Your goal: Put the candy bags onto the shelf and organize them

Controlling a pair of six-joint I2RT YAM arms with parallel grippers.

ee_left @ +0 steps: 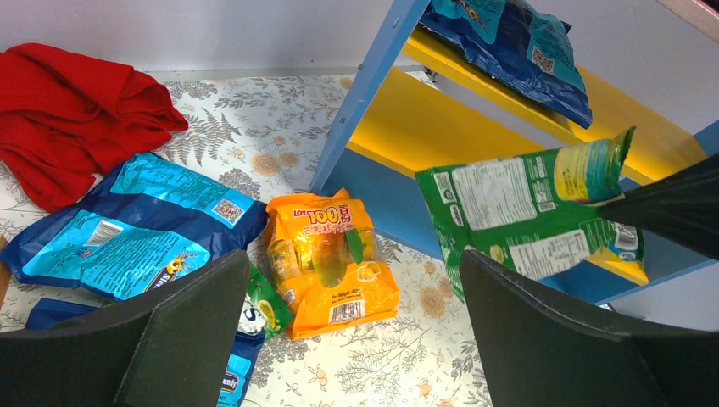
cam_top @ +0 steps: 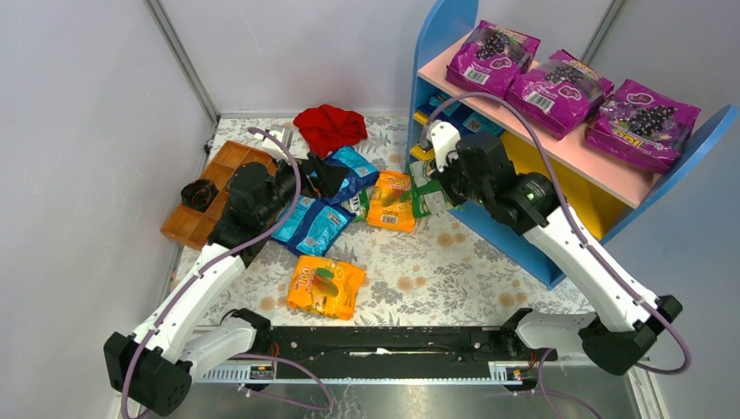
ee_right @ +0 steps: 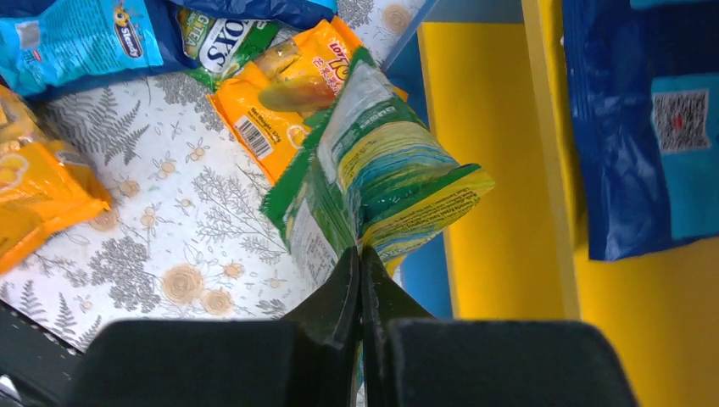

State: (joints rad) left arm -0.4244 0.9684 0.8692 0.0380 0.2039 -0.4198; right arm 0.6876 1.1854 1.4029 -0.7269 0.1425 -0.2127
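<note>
Right gripper (ee_right: 360,259) pinching green candy bag (ee_right: 390,178) at the shelf (cam_top: 434,52) left panel (yellow board behind); left gripper (ee_left: 354,275) jaws spread.

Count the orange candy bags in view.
2: one orange bag on the table beside the shelf, a second orange bag lying apart, low in the top view. Others may be hidden.
</note>
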